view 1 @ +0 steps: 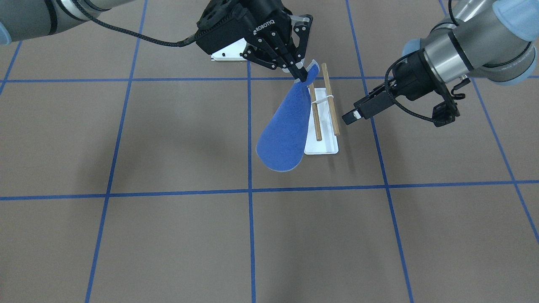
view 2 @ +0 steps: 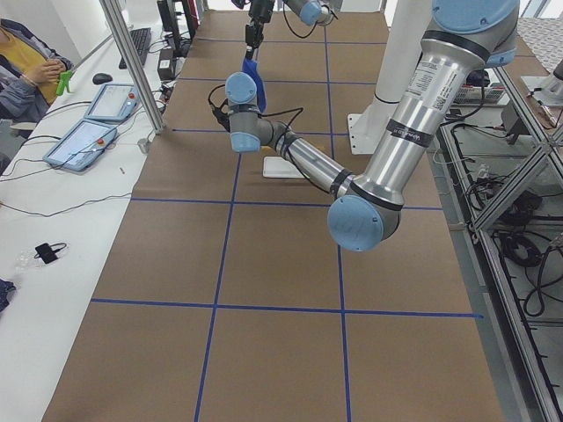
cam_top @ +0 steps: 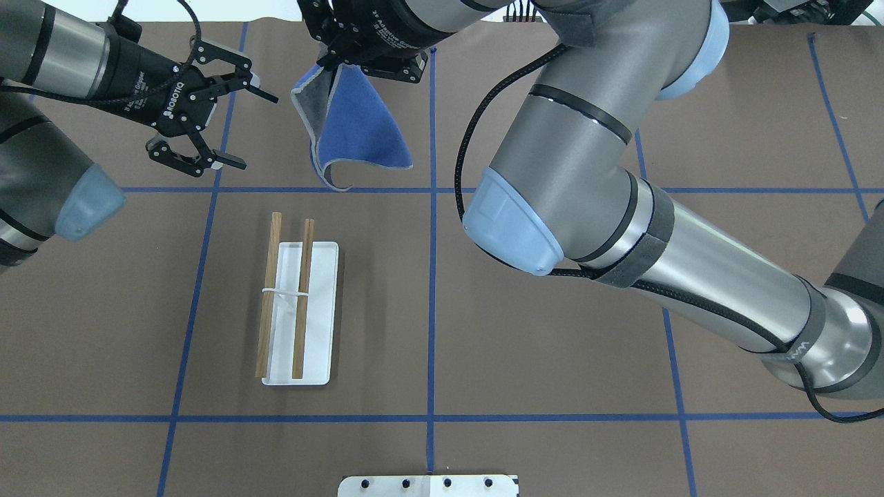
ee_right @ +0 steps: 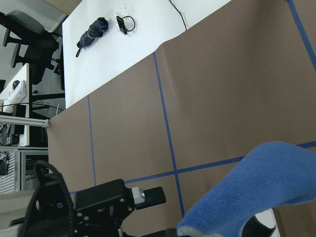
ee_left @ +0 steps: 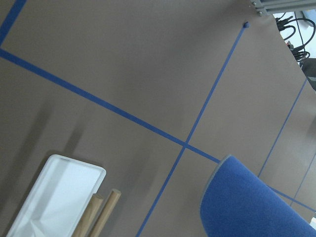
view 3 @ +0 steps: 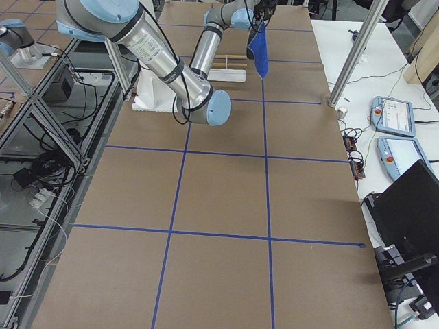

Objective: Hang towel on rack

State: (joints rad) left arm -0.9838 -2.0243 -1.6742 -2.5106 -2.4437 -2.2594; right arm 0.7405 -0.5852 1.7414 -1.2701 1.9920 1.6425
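The towel point(view 1: 283, 131) is royal blue with pale-grey edging and hangs in the air from one pinched corner. My right gripper point(view 1: 301, 75) is shut on that corner, above the far end of the rack. The rack point(view 1: 324, 110) is two wooden rods over a white base. In the overhead view the towel point(cam_top: 362, 128) hangs beyond the rack point(cam_top: 298, 312). My left gripper point(cam_top: 253, 131) is open and empty, level with the towel on its left. The left wrist view shows the towel's lower edge point(ee_left: 252, 207) and the rack's end point(ee_left: 57, 197).
A white mounting plate point(cam_top: 428, 485) sits at the table's near edge by the robot base. Blue tape lines cross the brown table. A side table with tablets point(view 2: 84, 141) and a seated person point(view 2: 26, 70) is beyond the table's far edge.
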